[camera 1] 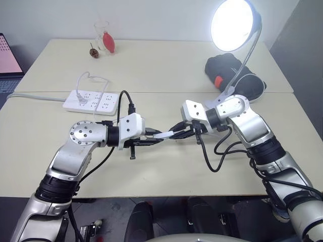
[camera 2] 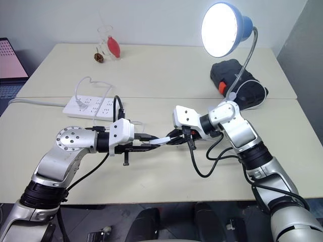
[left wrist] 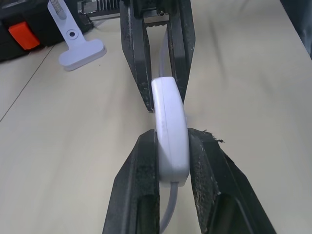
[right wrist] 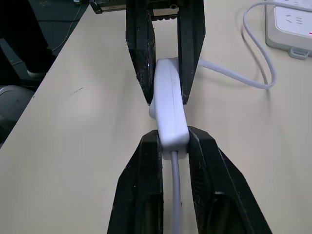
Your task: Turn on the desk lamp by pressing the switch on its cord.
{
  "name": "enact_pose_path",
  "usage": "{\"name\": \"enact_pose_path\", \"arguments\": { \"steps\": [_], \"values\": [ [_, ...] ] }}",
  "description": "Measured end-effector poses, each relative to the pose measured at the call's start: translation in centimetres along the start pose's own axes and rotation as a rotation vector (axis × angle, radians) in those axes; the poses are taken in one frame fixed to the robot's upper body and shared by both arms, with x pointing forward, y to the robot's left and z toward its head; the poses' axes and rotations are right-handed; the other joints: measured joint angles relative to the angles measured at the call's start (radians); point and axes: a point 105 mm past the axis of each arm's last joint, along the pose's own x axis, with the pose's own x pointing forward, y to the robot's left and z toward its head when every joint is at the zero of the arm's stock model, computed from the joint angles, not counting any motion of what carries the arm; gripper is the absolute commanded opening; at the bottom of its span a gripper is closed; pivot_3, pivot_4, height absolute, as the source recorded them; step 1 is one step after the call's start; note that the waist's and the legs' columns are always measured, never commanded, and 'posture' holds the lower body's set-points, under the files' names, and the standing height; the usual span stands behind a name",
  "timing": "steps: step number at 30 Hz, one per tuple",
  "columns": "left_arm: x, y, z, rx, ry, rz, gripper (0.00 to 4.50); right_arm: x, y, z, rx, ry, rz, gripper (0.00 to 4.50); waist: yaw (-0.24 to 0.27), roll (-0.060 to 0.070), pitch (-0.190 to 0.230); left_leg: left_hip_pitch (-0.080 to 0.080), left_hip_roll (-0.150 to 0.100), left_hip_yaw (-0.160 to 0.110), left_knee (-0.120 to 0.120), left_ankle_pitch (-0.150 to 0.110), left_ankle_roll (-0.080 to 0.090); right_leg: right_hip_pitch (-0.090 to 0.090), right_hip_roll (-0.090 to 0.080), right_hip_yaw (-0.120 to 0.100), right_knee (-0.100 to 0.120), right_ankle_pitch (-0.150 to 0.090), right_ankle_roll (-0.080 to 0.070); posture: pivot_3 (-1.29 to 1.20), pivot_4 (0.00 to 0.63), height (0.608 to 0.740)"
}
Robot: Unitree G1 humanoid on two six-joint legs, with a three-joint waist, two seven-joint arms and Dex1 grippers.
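The desk lamp point(camera 1: 233, 24) stands at the far right of the table, lit, its blue shade on a chrome gooseneck. The small white switch point(camera 1: 164, 134) hangs above the table's middle, held from both ends. My left gripper point(camera 1: 154, 137) is shut on one end and my right gripper point(camera 1: 177, 133) is shut on the other. In the left wrist view my black fingers point(left wrist: 141, 161) clamp the switch point(left wrist: 170, 131) on its flat sides. In the right wrist view the cord point(right wrist: 253, 73) loops away toward the power strip point(right wrist: 292, 24).
A white power strip point(camera 1: 91, 101) lies on the left of the table with a plug in it. A black case point(camera 1: 234, 70) with an orange button sits behind the lamp's white clip base point(left wrist: 78, 46). A glass point(camera 1: 103, 38) stands at the back left, a laptop point(camera 1: 7, 55) at the left edge.
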Motion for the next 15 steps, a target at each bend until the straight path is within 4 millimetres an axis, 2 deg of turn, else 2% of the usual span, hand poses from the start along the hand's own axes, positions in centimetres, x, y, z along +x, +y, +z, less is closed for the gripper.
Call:
{"name": "enact_pose_path", "arguments": {
  "steps": [12, 14, 15],
  "values": [
    [-0.06, 0.05, 0.02, 0.035, -0.011, -0.008, 0.51, 0.00, 0.01, 0.10, -0.004, -0.001, 0.001, 0.37, 0.000, 0.000, 0.000, 0.000, 0.000, 0.000, 0.000, 0.000, 0.000, 0.000, 0.000, 0.000, 0.000, 0.000, 0.000, 0.00, 0.150, 0.740],
    [-0.06, 0.07, 0.00, 0.035, -0.010, -0.007, 1.21, 0.00, 0.01, 0.10, -0.004, -0.001, 0.001, 0.37, 0.000, 0.000, 0.000, 0.000, 0.000, 0.000, 0.000, 0.000, 0.000, 0.000, 0.000, 0.000, 0.000, 0.000, 0.000, 0.00, 0.150, 0.740],
    [-0.08, 0.16, -0.07, 0.035, -0.007, 0.000, 1.31, 0.05, 0.02, 0.14, -0.004, -0.004, 0.002, 0.37, 0.000, 0.000, 0.000, 0.000, 0.000, 0.000, 0.000, 0.000, 0.000, 0.000, 0.000, 0.000, 0.000, 0.000, 0.000, 0.00, 0.150, 0.740]
  ]
}}
